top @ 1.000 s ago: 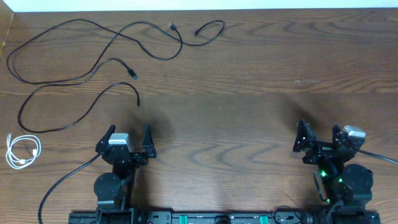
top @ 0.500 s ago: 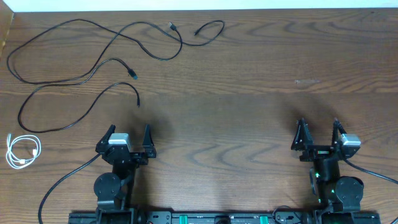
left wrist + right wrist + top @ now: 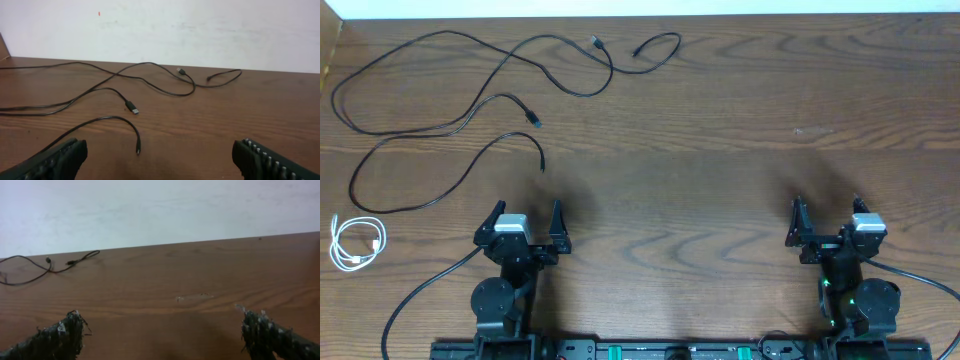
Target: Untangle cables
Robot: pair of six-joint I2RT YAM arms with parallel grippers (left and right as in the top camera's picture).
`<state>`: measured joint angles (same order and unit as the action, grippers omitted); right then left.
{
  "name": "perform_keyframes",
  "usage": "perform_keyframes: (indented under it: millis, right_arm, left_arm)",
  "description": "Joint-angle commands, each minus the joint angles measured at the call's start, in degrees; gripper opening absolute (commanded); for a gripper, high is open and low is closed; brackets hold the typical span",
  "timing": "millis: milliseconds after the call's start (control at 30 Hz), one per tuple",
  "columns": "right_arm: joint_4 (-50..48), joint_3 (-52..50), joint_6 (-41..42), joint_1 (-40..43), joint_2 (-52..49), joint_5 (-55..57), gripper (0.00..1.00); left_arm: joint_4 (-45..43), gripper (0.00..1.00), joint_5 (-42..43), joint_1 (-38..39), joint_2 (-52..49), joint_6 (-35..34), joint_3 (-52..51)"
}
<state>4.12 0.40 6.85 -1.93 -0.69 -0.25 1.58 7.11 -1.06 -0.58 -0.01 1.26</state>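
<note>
Several long black cables (image 3: 470,110) lie looped and crossing on the far left of the wooden table; they also show in the left wrist view (image 3: 120,82). One plug end (image 3: 541,165) lies just ahead of my left gripper (image 3: 529,214), which is open and empty at the near left. A short white cable (image 3: 356,244) lies coiled at the left edge. My right gripper (image 3: 825,212) is open and empty at the near right, far from the cables. A black cable end (image 3: 75,260) shows far off in the right wrist view.
Thick black wires (image 3: 425,290) run from my grippers' wrists to the edges of the overhead view. A white wall (image 3: 200,30) stands behind the table's far edge. A small pale mark (image 3: 813,130) is on the wood at the right.
My right gripper has turned and shifted a little left, now pointing straight ahead. The left arm and the cables have not moved.
</note>
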Motion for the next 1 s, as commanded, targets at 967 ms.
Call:
perform_keyframes:
  millis: [967]
  right_arm:
    - [0.63,-0.11,-5.22,1.40,0.31,0.31,0.99]
  left_arm:
    - [2.01,0.98,0.11,0.17,0.35,-0.07,-1.03]
